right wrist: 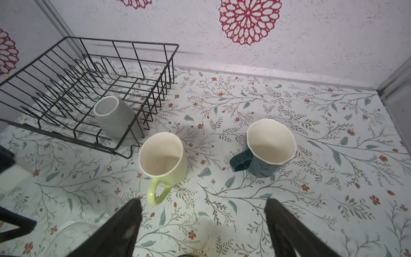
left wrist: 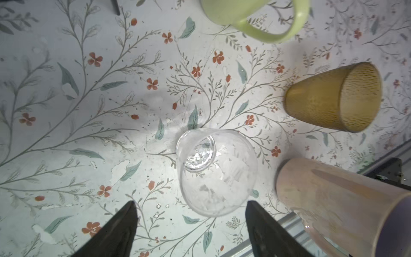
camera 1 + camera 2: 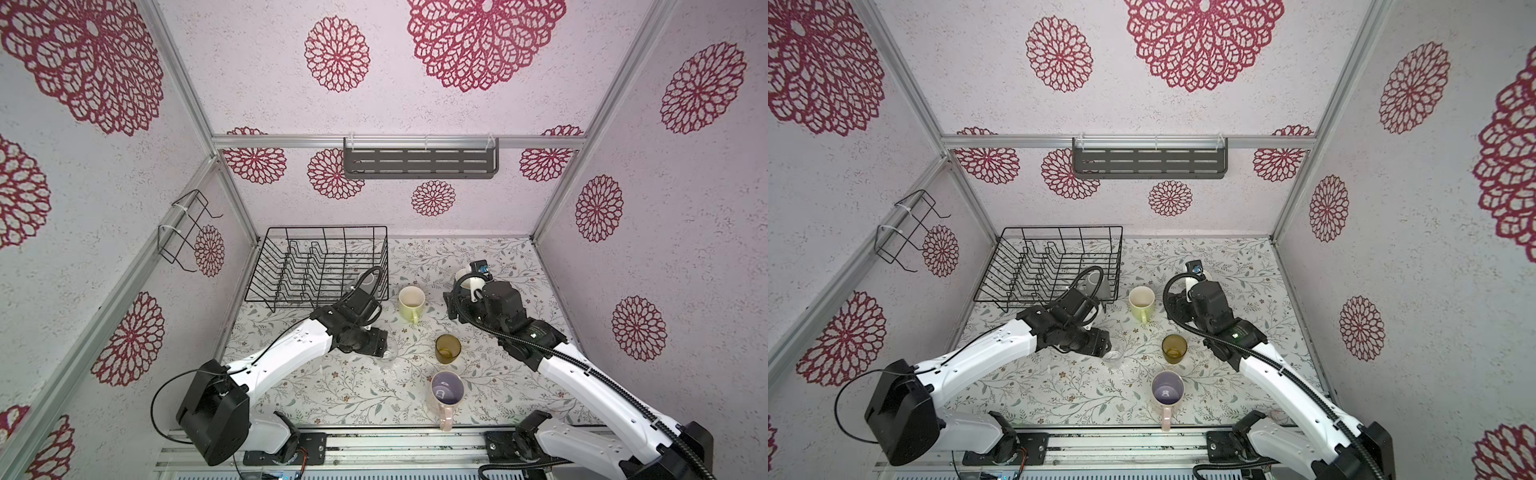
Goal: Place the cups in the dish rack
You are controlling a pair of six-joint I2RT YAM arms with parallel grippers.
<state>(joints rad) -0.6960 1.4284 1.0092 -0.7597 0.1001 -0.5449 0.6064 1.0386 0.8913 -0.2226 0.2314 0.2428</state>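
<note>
The left tool (image 2: 190, 202) is wide open, the clear glass (image 2: 216, 173) stands upright on the worktop (image 2: 89, 133) just ahead, nearer one jaw, so it should center first, then close gently.

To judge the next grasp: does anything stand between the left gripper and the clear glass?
Nothing visible does. In the left wrist view the clear glass stands upright just ahead of the open left gripper; the pink mug stands apart, off to the side.
</note>
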